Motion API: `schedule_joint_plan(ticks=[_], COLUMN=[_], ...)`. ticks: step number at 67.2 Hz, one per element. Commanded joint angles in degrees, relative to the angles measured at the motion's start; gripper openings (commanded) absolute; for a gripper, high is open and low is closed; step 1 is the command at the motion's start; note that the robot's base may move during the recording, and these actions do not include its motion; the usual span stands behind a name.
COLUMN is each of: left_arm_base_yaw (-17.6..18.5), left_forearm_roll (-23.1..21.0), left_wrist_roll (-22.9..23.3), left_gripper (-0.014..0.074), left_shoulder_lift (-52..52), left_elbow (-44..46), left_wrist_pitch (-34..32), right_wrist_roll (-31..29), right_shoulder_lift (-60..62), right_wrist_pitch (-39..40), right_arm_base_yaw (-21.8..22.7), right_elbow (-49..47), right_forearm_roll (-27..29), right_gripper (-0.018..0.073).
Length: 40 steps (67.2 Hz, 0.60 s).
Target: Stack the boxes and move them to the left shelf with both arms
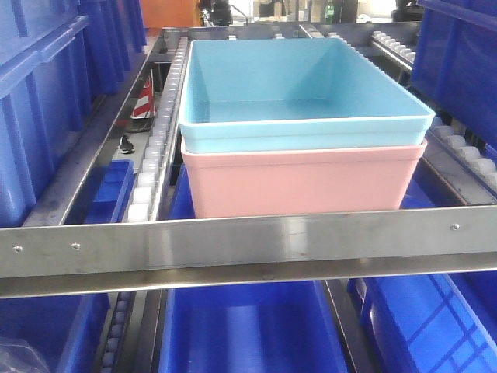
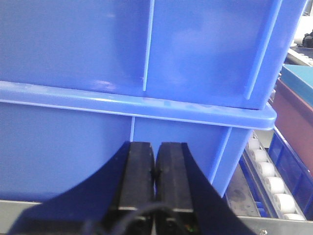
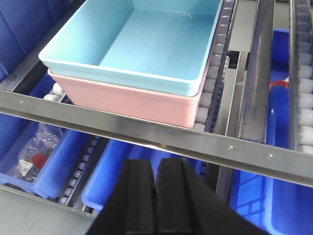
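The light blue box (image 1: pixel 303 101) is nested in the salmon pink box (image 1: pixel 303 183); the stack rests on the shelf's white roller tracks (image 1: pixel 159 148) behind the flat steel front bar (image 1: pixel 248 245). The right wrist view shows the same light blue box (image 3: pixel 142 41) and pink box (image 3: pixel 127 100) beyond the front bar (image 3: pixel 146 129). My right gripper (image 3: pixel 155 169) is shut with nothing in it, below and in front of that bar. My left gripper (image 2: pixel 155 152) is shut and empty, close against a dark blue ribbed bin (image 2: pixel 122 73). No gripper shows in the front view.
Dark blue ribbed bins stand at the left (image 1: pixel 46 101) and right (image 1: pixel 458 62) of the stack, with more on the level below (image 1: pixel 248 326). A lower bin holds a clear bag with red parts (image 3: pixel 34 154).
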State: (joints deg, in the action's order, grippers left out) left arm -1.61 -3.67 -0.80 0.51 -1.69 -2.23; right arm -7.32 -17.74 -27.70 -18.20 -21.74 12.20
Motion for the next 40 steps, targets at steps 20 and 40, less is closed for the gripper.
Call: schedule_joint_plan(ticks=[20,40], left_arm_base_yaw=[-0.1,-0.1], left_forearm_roll=[0.1,0.1], left_wrist_roll=[-0.1,-0.1], left_gripper=[-0.0003,-0.0003], left_shoulder_lift=[1.2,1.2], left_elbow=[0.2,0.2], left_wrist_pitch=[-5.2,-5.2], right_wrist_roll=[-0.7,-0.7], right_shoulder_lift=[5.2,19.9], right_wrist_pitch=[25.7,28.8], right_arm_base_yaw=[13.6,17.3], right_elbow=[12.5,22.2], right_forearm_roll=[-6.0,-6.0], right_gripper=[0.0055,0.0055])
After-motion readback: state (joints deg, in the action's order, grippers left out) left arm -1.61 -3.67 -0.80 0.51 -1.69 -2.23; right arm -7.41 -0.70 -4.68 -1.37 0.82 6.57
